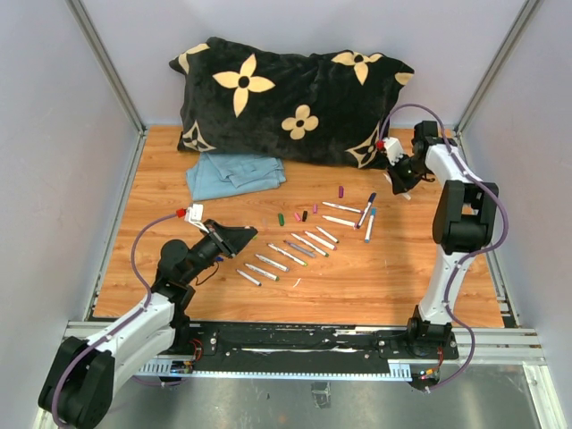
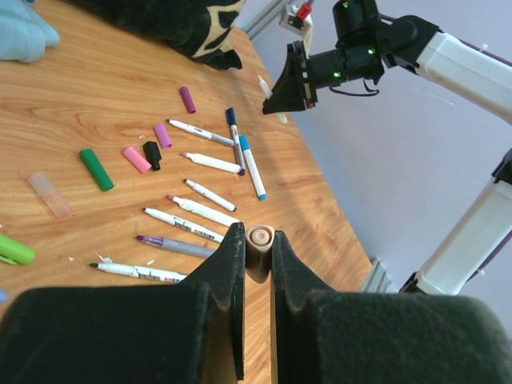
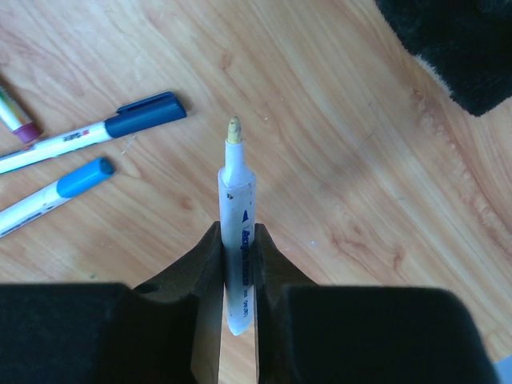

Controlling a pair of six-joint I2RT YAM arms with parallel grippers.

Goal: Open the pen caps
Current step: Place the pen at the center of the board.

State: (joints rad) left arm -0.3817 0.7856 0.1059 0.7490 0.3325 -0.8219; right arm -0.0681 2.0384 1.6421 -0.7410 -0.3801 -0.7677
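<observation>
Cap (image 2: 260,238), hollow, peach, nipped by left pincer (image 2: 258,250) — right pincer (image 3: 238,244) clamping slim white pen (image 3: 237,184)

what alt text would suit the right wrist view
The right gripper clamps a slim white marker pen, uncapped, its yellowish tip pointing away over a wooden table. Beside it lie a dark blue plastic cap and a light blue plastic cap, neither pulled off yet.
</observation>
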